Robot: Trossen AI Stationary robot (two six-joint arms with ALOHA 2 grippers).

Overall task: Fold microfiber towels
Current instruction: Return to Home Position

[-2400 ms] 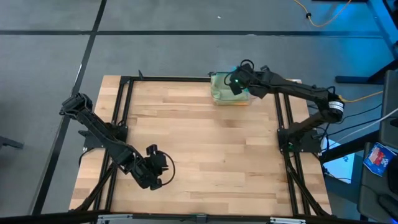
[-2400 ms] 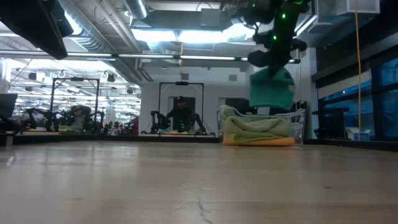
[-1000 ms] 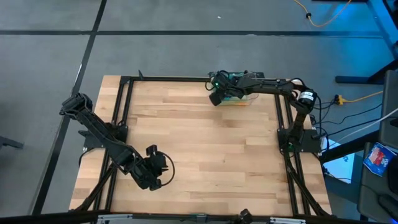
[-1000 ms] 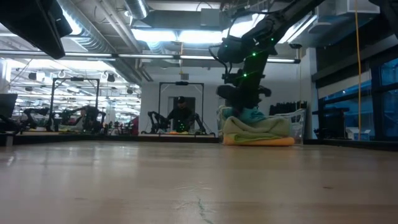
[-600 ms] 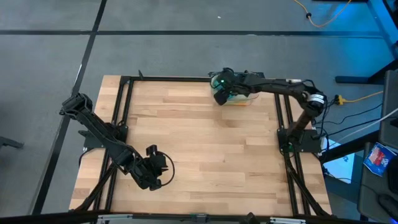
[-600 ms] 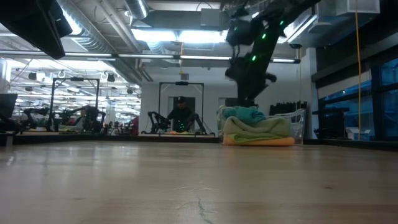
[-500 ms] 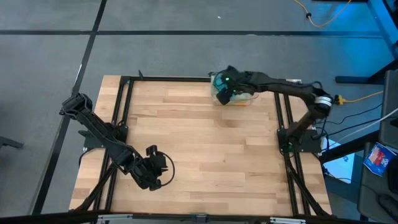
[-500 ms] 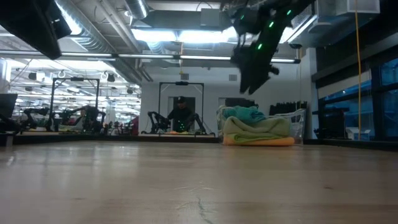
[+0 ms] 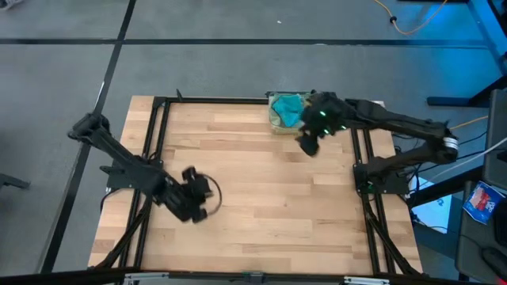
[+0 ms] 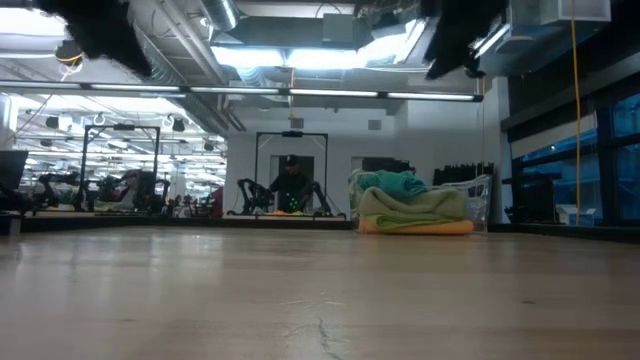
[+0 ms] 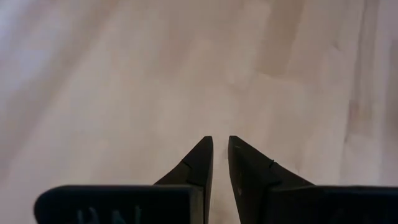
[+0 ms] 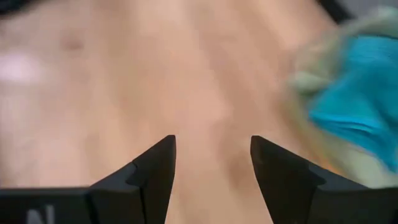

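Note:
The microfiber towels lie stacked in a clear plastic bin [image 10: 474, 196] at the table's far edge, right of its middle. The teal towel [image 9: 288, 105] lies crumpled on top, a green one [image 10: 412, 205] is under it, and an orange one [image 10: 418, 227] is at the bottom. My right gripper [image 9: 306, 147] hangs open over bare wood just on the near side of the bin, with nothing between its fingers [image 12: 155, 163]. My left gripper [image 9: 196, 203] hovers over the near left part of the table, shut and holding nothing, its tips [image 11: 205, 149] a slit apart.
The wooden table top [image 9: 261, 206] is framed by black rails [image 9: 158, 142] on its left, right and far sides. Both arm bases stand on these rails. The middle and near parts of the table show bare wood.
My right gripper has risen off the stack in the bin, leaving the teal towel crumpled on top, and has swung toward the table's near edge and a little right. My left gripper has shifted slightly toward the far edge.

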